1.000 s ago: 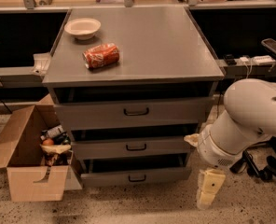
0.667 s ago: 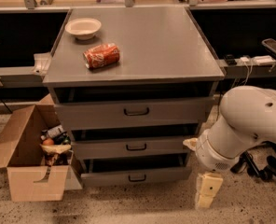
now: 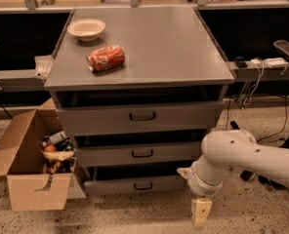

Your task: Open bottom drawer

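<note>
The grey metal cabinet [image 3: 144,52] has three drawers. The bottom drawer [image 3: 110,185] is the slimmest front, low near the floor, with a small dark loop handle [image 3: 143,185] at its centre and a dark gap above it. My gripper [image 3: 201,212] is a cream block hanging from the white arm [image 3: 232,160], pointing down at the floor. It is just right of and slightly below the bottom drawer's right end, well right of the handle, and holds nothing that I can see.
A white bowl [image 3: 86,29] and a red can [image 3: 106,58] on its side lie on the cabinet top. An open cardboard box [image 3: 22,160] with clutter stands on the floor at the left. Cables and a power strip [image 3: 266,62] are at the right.
My arm has swung left toward the cabinet, and the gripper has moved left and lower, closer to the bottom drawer's right end. The drawers have not moved.
</note>
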Controlling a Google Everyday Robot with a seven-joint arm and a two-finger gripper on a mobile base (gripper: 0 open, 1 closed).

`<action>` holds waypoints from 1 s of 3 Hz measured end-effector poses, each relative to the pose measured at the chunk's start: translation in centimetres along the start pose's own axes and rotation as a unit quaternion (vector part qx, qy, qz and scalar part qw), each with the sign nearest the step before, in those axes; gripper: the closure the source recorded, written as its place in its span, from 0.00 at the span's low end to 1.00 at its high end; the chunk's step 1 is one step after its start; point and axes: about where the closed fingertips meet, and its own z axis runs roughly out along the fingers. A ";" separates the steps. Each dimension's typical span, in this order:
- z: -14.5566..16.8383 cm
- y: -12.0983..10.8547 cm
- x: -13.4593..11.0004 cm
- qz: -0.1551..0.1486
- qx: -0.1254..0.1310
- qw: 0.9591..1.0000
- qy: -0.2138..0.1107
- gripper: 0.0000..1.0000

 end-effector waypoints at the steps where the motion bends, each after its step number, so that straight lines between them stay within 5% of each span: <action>1: 5.1 -1.6 1.0 -0.006 -0.005 1.000 -0.016 0.00; 2: 14.5 -5.1 1.6 -0.006 -0.031 0.998 -0.060 0.00; 3: 14.5 -5.1 1.6 -0.006 -0.031 0.998 -0.060 0.00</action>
